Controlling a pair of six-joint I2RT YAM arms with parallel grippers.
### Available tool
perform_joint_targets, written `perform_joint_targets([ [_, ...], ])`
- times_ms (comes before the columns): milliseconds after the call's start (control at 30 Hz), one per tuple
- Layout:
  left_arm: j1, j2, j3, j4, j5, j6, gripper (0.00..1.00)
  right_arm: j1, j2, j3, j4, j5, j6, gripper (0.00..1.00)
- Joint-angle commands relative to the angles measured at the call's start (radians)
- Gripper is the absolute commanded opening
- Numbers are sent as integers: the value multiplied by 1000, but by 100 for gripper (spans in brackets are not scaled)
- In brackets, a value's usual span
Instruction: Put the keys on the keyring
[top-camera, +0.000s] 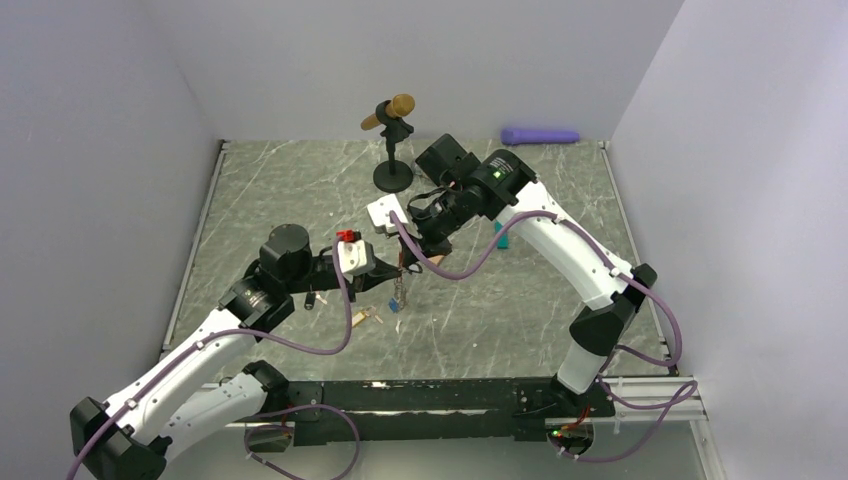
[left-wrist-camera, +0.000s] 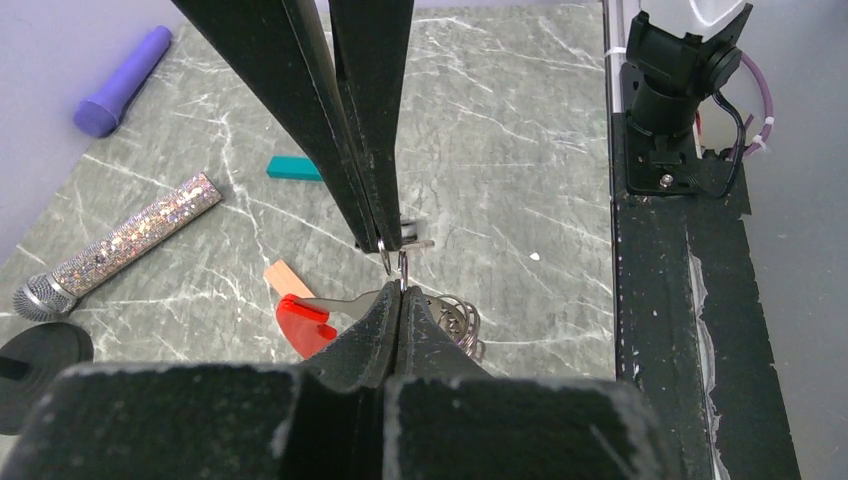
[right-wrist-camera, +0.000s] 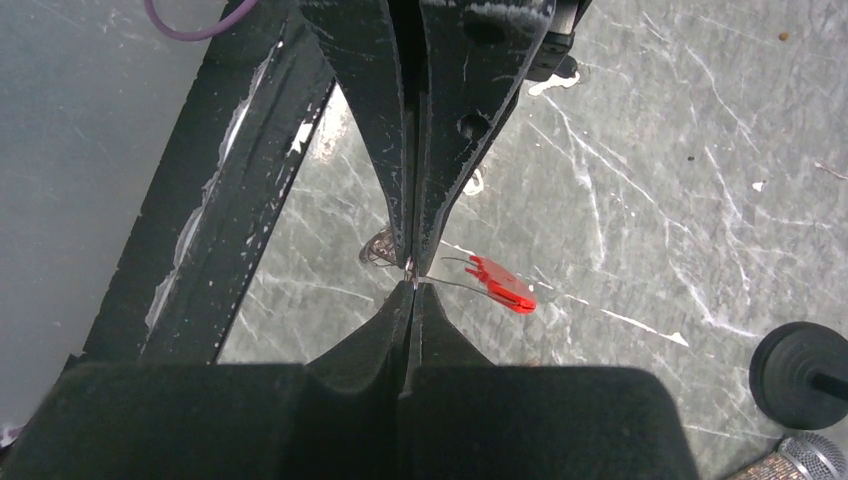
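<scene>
The keyring hangs between both grippers above the table. Its red clip (left-wrist-camera: 304, 323) and silvery coil (left-wrist-camera: 460, 320) dangle just under my left gripper (left-wrist-camera: 400, 288), which is shut on a small metal loop of it. My right gripper (right-wrist-camera: 412, 284) comes from the opposite side, tip to tip, and is shut on the neighbouring loop, with the red clip (right-wrist-camera: 503, 283) beside it. On the table lie a yellow-tagged key (top-camera: 372, 316) and a black-tagged key (top-camera: 312, 298). A blue-tagged key (top-camera: 396, 306) sits at the chain's lower end; I cannot tell whether it is attached.
A tan wooden block (left-wrist-camera: 288, 278) and a teal block (left-wrist-camera: 295, 168) lie under the grippers. A glittery microphone (left-wrist-camera: 130, 245), a round black stand base (left-wrist-camera: 40, 350) and a purple tube (left-wrist-camera: 120, 82) sit further back. A black rail (left-wrist-camera: 680, 330) runs along the near edge.
</scene>
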Motion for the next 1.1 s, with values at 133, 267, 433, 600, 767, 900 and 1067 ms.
perform_joint_targets([
  [133, 1, -31, 33, 39, 19, 28, 0, 4, -2, -8, 8, -21, 3, 0],
  [267, 0, -21, 45, 9, 8, 46, 0, 0, -6, 13, 1, -26, -1, 0],
  [433, -1, -7, 61, -32, -2, 70, 0, -11, -14, 21, -8, -30, -8, 0],
  [600, -3, -8, 62, -35, -6, 71, 0, -16, -23, 6, -12, -33, -13, 0],
  [767, -4, -17, 58, -27, -11, 66, 0, -19, -20, 2, -21, -35, -23, 0],
  [900, -3, -24, 54, -21, -15, 61, 0, -20, -13, 4, -30, -41, -27, 0],
  [1067, -3, -33, 50, -15, -40, 52, 0, -19, -3, 14, -45, -48, -36, 0],
])
